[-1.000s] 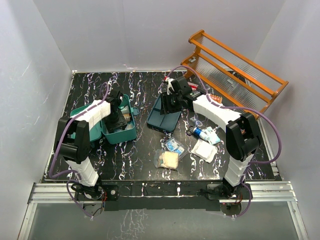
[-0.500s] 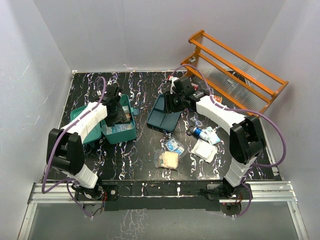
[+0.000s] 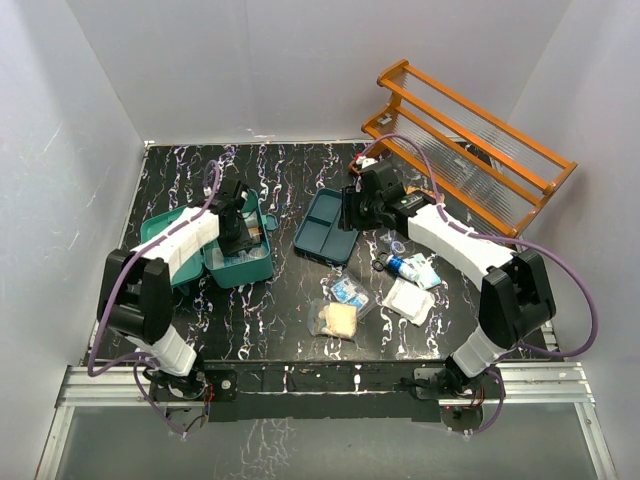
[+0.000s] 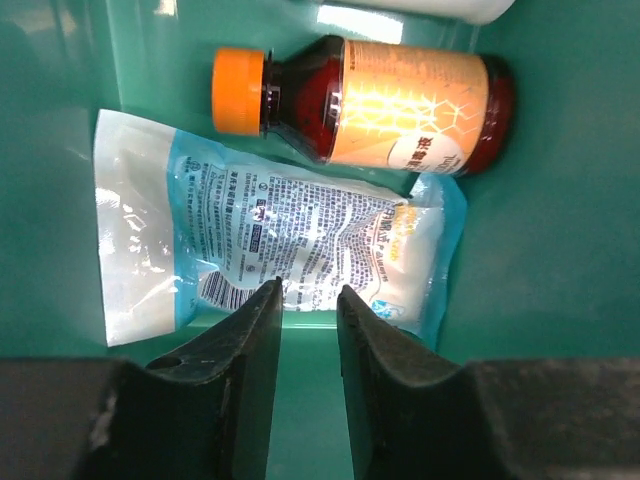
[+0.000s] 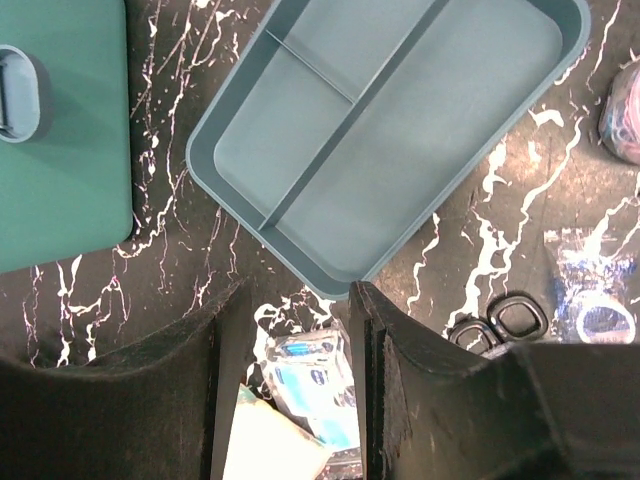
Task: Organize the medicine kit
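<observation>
The teal-green medicine kit (image 3: 238, 262) stands open at the left, its lid (image 3: 160, 235) folded out to the left. My left gripper (image 3: 240, 232) is down inside it, jaws slightly apart and empty. In the left wrist view my left gripper (image 4: 308, 300) hangs over the kit floor (image 4: 520, 220), just short of a blue-and-white pouch (image 4: 270, 235). A brown bottle with an orange cap (image 4: 380, 100) lies beyond the pouch. My right gripper (image 3: 358, 208) is open and empty above the near right corner of the dark blue divided tray (image 3: 326, 226), also in the right wrist view (image 5: 300, 300).
The tray (image 5: 400, 120) is empty. Black scissors (image 5: 505, 318), a blue packet (image 5: 312, 385) and a bagged roll (image 5: 590, 300) lie near it. In the top view, packets (image 3: 348, 293), gauze (image 3: 337, 320), a white pad (image 3: 408, 298) and a tube (image 3: 412, 268) sit front right. An orange rack (image 3: 465, 140) stands back right.
My right arm has swung to the right and its gripper has shifted toward the tray's right side. My left gripper stays inside the kit, shifted slightly.
</observation>
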Robot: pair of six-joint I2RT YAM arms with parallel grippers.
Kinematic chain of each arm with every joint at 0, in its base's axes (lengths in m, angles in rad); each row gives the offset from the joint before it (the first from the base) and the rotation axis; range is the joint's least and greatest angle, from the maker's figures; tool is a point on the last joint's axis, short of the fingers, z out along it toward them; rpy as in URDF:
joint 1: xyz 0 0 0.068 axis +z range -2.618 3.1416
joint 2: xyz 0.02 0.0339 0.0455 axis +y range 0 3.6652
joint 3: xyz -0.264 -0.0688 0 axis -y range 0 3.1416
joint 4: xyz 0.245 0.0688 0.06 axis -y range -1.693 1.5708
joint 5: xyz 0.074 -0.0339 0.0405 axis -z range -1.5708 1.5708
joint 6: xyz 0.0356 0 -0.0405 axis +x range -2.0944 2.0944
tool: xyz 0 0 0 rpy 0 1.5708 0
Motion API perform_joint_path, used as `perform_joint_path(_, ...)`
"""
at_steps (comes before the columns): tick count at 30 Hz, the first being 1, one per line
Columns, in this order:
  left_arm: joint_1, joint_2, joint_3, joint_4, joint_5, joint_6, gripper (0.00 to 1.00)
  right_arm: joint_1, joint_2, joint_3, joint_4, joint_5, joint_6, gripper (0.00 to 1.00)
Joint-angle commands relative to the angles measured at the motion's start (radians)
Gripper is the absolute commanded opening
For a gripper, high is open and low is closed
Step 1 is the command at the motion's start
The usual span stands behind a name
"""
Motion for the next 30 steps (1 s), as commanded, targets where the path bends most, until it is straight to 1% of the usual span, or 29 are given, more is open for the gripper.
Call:
perform_joint_path(1,-0.01,0.033,-0.025,0.023,0.03,0.037,0.26,-0.005,-0.067,-0.021,0.048,0.029,0.051,0.41)
perform_joint_path(4,-0.016,0.063,-0.031,0.022,0.03,0.043,0.23,-0.004,-0.079,-0.033,0.046,0.022,0.065,0.41)
perform_joint_path(9,-0.018,0.073,-0.076,0.037,0.038,0.046,0.22,-0.004,-0.095,-0.069,0.032,0.016,0.086,0.41)
perform_joint_path(14,-0.019,0.046,-0.08,0.042,0.044,0.064,0.22,0.007,-0.107,-0.08,-0.026,0.029,0.08,0.44)
perform_joint_path(16,-0.018,0.022,-0.05,0.015,0.028,0.067,0.24,0.02,-0.119,-0.083,-0.048,0.046,0.077,0.45)
perform_joint_path(22,-0.019,-0.077,0.049,-0.06,0.036,0.067,0.35,0.091,-0.155,-0.126,-0.129,0.112,0.082,0.49)
perform_joint_path(25,-0.019,-0.144,0.069,-0.083,0.04,0.058,0.37,0.151,-0.166,-0.17,-0.164,0.156,0.103,0.49)
perform_joint_path(30,-0.018,-0.273,0.073,-0.101,0.0,0.065,0.39,0.27,-0.181,-0.247,-0.182,0.179,0.12,0.49)
